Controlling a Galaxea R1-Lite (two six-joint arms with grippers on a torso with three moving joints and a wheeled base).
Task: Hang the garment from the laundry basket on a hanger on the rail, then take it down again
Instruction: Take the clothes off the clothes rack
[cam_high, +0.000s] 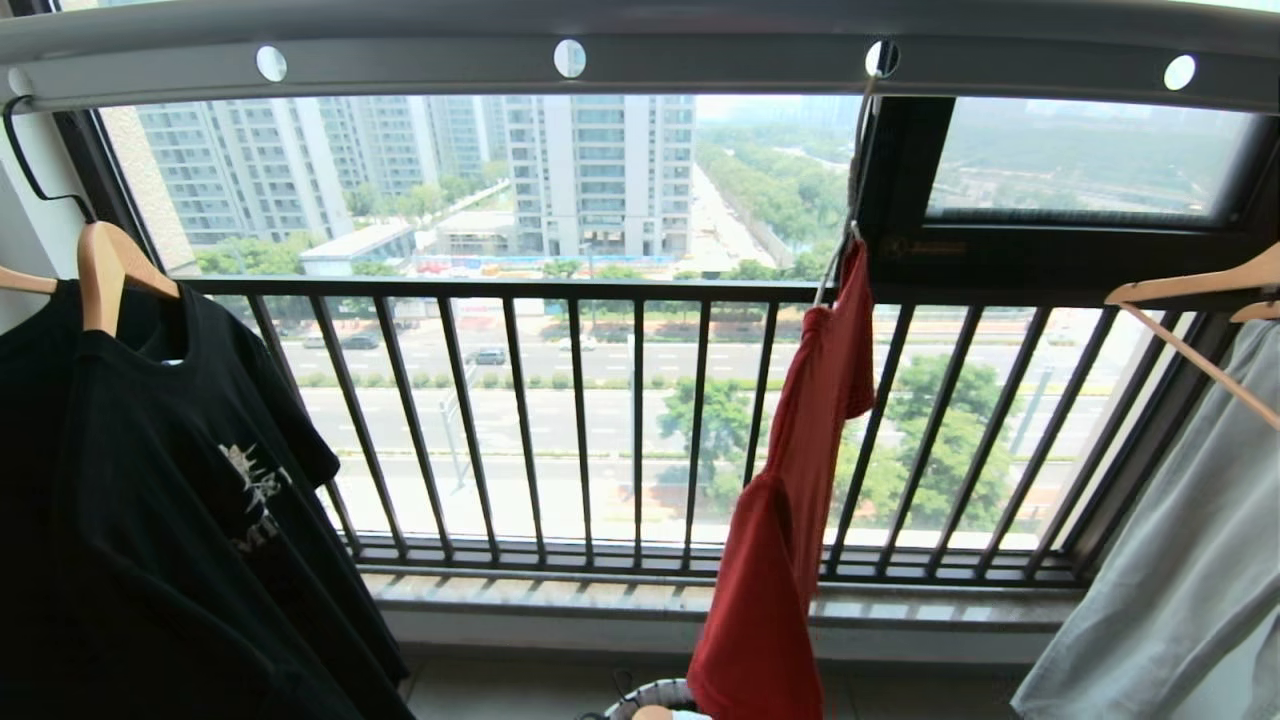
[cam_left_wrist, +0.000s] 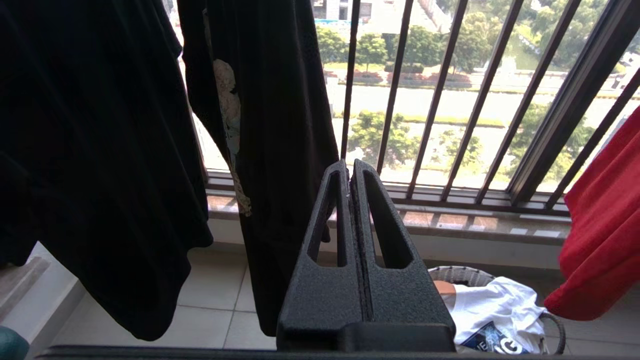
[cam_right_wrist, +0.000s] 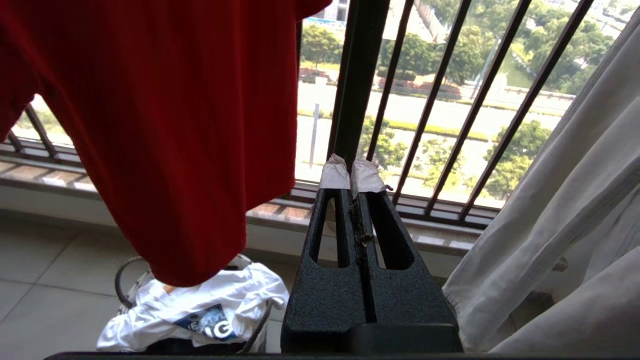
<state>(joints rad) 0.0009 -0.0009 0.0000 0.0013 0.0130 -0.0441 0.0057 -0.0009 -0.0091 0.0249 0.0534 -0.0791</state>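
Red garment (cam_high: 790, 520) hangs from the rail (cam_high: 640, 60).
Only wrist views show both grippers, left (cam_left_wrist: 349, 167) and right (cam_right_wrist: 351, 172), pinched closed, empty; one laundry basket (cam_right_wrist: 131, 270), four rail holes.

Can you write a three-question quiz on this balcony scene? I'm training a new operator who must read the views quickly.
1. True or false: the red T-shirt hangs from the grey rail.
2. What lies in the laundry basket? A) a white T-shirt B) a towel C) nothing
3. How do the fingers of the left gripper and right gripper stand?

Key: 1. True; its hanger's hook sits in one of the rail's holes. 2. A, the white T-shirt. 3. Both shut, holding nothing.
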